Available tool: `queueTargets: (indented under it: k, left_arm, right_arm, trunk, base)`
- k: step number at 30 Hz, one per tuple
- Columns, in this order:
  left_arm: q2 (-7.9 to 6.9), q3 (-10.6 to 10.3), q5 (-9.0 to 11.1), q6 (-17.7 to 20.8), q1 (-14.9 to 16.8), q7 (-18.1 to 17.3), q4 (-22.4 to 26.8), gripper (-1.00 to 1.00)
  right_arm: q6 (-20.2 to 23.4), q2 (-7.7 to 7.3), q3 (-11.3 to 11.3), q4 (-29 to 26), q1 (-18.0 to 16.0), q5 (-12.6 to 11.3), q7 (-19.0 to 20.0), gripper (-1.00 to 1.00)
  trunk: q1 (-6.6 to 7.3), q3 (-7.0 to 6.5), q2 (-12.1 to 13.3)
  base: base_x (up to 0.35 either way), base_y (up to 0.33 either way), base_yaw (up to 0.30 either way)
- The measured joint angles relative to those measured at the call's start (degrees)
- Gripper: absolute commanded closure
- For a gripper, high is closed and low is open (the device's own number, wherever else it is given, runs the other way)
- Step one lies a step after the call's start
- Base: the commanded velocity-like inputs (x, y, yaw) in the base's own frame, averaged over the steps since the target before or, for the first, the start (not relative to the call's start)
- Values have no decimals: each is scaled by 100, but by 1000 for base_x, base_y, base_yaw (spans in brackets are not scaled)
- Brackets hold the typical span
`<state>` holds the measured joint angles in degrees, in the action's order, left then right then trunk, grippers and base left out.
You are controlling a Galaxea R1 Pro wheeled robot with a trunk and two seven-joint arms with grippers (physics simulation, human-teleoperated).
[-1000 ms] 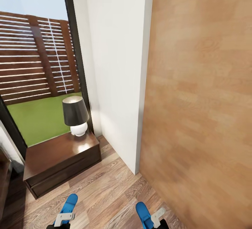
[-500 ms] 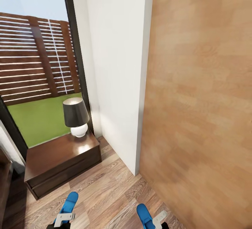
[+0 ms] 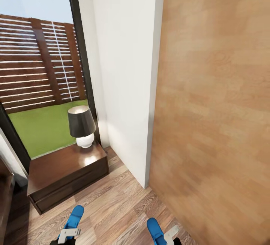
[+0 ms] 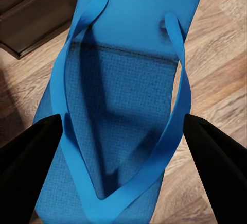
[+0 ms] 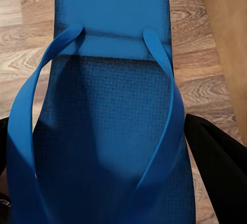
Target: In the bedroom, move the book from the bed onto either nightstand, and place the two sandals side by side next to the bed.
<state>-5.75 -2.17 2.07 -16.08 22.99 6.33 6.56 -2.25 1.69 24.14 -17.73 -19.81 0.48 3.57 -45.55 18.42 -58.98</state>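
Down at the bottom edge of the head view, the left gripper point(image 3: 66, 234) and the right gripper point(image 3: 169, 234) each carry a bright blue flip-flop, the left sandal point(image 3: 74, 217) and the right sandal point(image 3: 153, 228) pointing forward over the wood-plank floor point(image 3: 112, 207). Both sandals hang above the floor, well apart from each other. Ahead and to the left stands a dark brown nightstand point(image 3: 65, 179) with drawer fronts, and on its far right corner sits a table lamp point(image 3: 81, 125) with a black shade and a round white base. Behind it a tall black-framed window point(image 3: 80, 61) looks onto green grass and a slatted wooden fence point(image 3: 37, 65). A white wall point(image 3: 123, 80) juts forward beside the nightstand, and a light brown wooden door point(image 3: 217, 117) takes up the right side.

From the left wrist view, the left sandal point(image 4: 121, 110) lies strap side up between the two dark fingers point(image 4: 31, 162), which press against its edges on either side, so the jaws are closed on it. A corner of the nightstand point(image 4: 36, 13) shows beyond its tip.

From the right wrist view, the right sandal point(image 5: 110, 131) is likewise clamped strap side up between the dark fingers point(image 5: 218, 167), with the floor point(image 5: 25, 44) beneath and the door point(image 5: 229, 28) along one side.
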Motion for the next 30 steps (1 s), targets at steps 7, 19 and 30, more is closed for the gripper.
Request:
queueTargets:
  k: [7,19,30]
  left_arm:
    - [4,-3,0,-4,0,0,0,100]
    - [5,-4,0,-8,-1,0,0,100]
    - [6,-3,0,-8,-1,0,0,100]
  right_arm:
    - [-1,1,0,-1,0,2,0,100]
    - [-1,9,7,5,0,7,0,100]
    - [0,15,18,121,0,8,-1,100]
  trunk:
    - [154,-126,281]
    - [418,-342,763]
    - [659,-540,1205]
  base:
    - [0,0,0]
    - [0,0,0]
    - [0,0,0]
